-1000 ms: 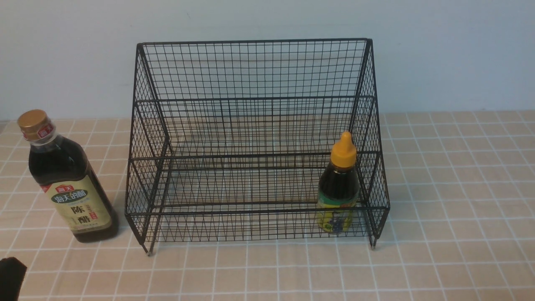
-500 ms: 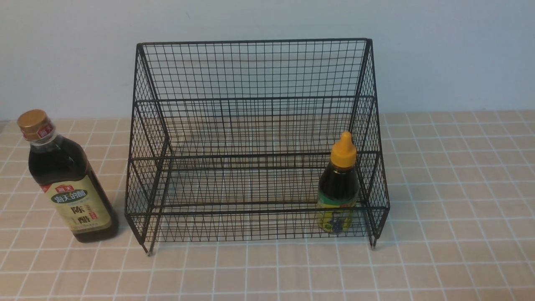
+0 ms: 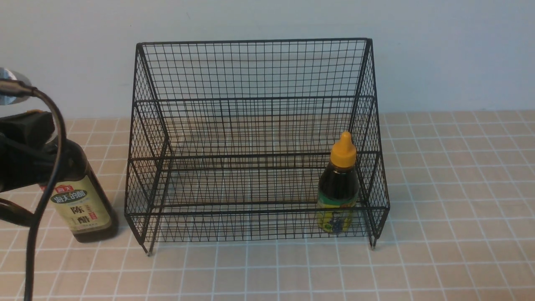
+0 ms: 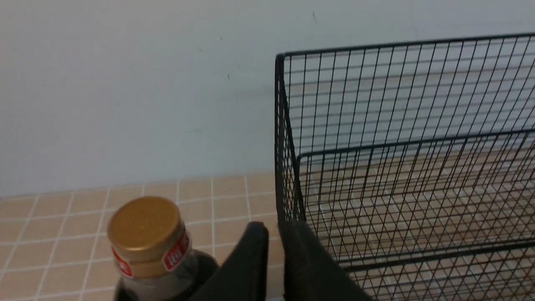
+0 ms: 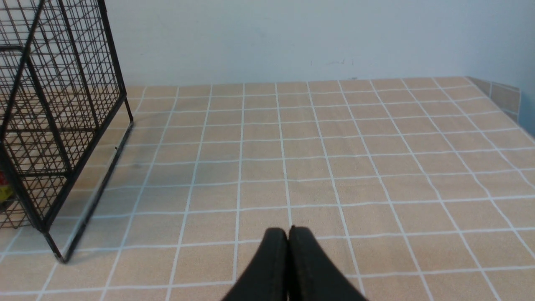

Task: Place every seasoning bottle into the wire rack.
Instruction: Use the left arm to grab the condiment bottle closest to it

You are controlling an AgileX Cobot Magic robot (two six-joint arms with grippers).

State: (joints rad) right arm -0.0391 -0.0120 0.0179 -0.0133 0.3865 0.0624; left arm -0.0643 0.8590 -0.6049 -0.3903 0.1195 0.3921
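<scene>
The tall seasoning bottle (image 3: 81, 209), dark with a beige label, stands on the table left of the wire rack (image 3: 255, 100). My left arm (image 3: 25, 146) covers its neck in the front view. In the left wrist view its gold cap (image 4: 144, 232) shows beside my left gripper (image 4: 273, 230), whose jaws stand a narrow gap apart with nothing between them, close to the rack's corner (image 4: 280, 138). The short orange-capped bottle (image 3: 339, 184) stands upright in the rack's lower tier at the right end. My right gripper (image 5: 287, 232) is shut and empty over bare tiles, right of the rack (image 5: 54, 104).
A pale wall runs behind the tiled table (image 3: 439, 188). A black cable (image 3: 46, 188) hangs from my left arm in front of the tall bottle. The table's right edge (image 5: 508, 98) shows in the right wrist view.
My left arm has come into the front view from the left and now covers the tall bottle's cap and neck. Both bottles and the rack have stayed put.
</scene>
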